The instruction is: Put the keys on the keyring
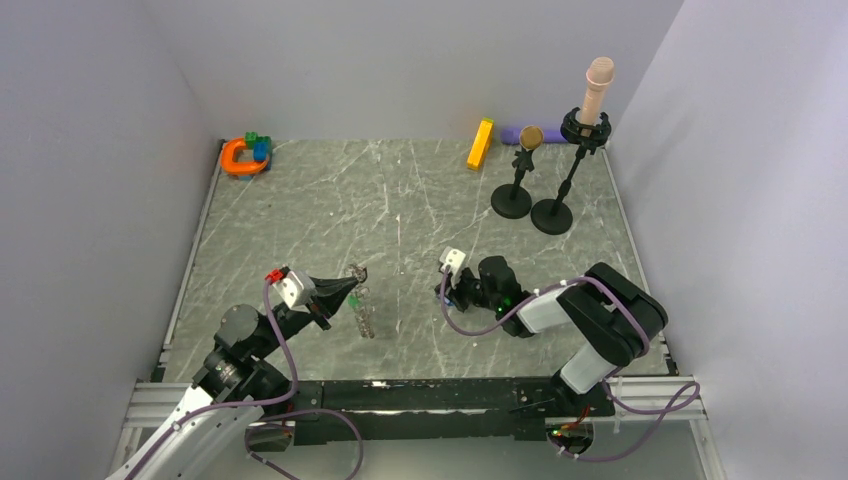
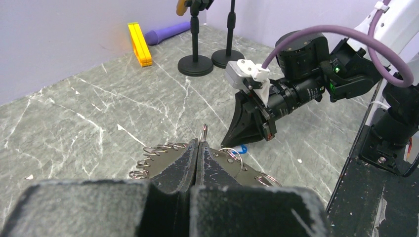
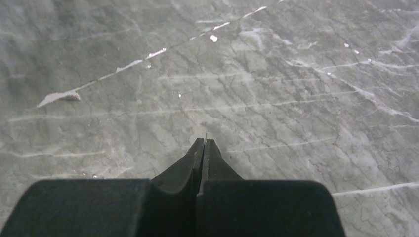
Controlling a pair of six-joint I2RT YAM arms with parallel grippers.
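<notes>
The keyring, a flat silvery ring with small wire loops along its edge, is clamped in my left gripper, which is shut on it well above the table. In the top view the keyring hangs from the left gripper, with a green key on it. My right gripper is shut, and a thin metal sliver pokes out between its tips. In the left wrist view the right gripper points down at the table, with a blue key at its tips.
An orange horseshoe toy with coloured blocks sits in the far left corner. A yellow bar and a purple cylinder lie at the back. Two black microphone stands stand at the back right.
</notes>
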